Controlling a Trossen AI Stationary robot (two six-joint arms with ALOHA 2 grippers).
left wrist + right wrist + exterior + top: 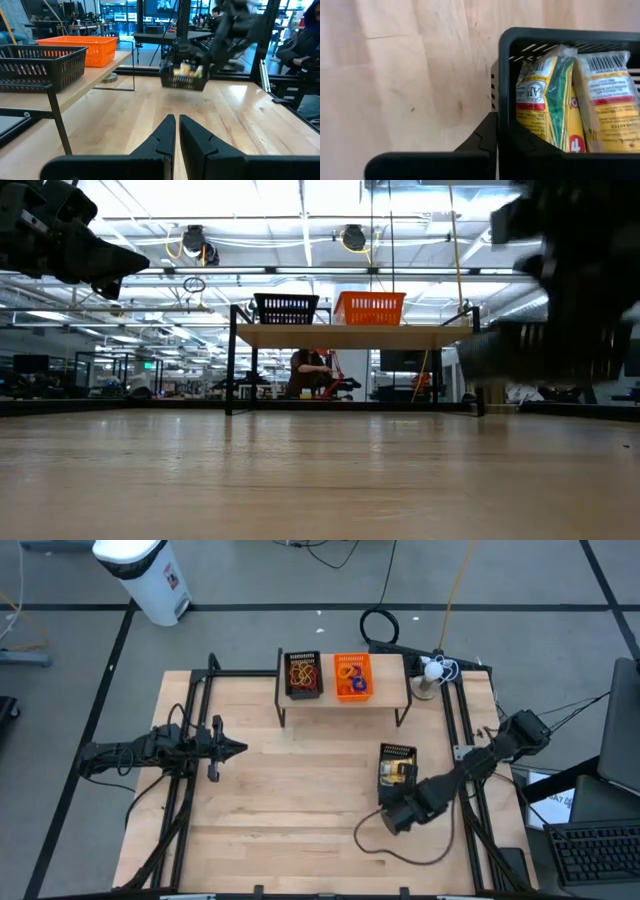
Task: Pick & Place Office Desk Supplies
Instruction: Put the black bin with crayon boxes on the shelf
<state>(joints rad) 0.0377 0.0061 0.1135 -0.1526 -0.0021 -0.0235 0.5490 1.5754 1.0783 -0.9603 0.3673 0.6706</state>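
Two arms are at the table. Left gripper [238, 749] hangs over bare wood at the left, fingers together on nothing, open tabletop [300, 810] around it. At the right, the right gripper [393, 802] pinches the near rim of a black bin [397, 754] holding yellow-and-white packets [560, 100].

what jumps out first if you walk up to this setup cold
Probably the right gripper, shut on the wall of a black mesh bin of yellow-and-white packets on the table's right side. Next, the low shelf at the far edge, carrying a second black mesh bin and a bright orange bin, both with small items inside. The left gripper waits shut and empty over the left side.
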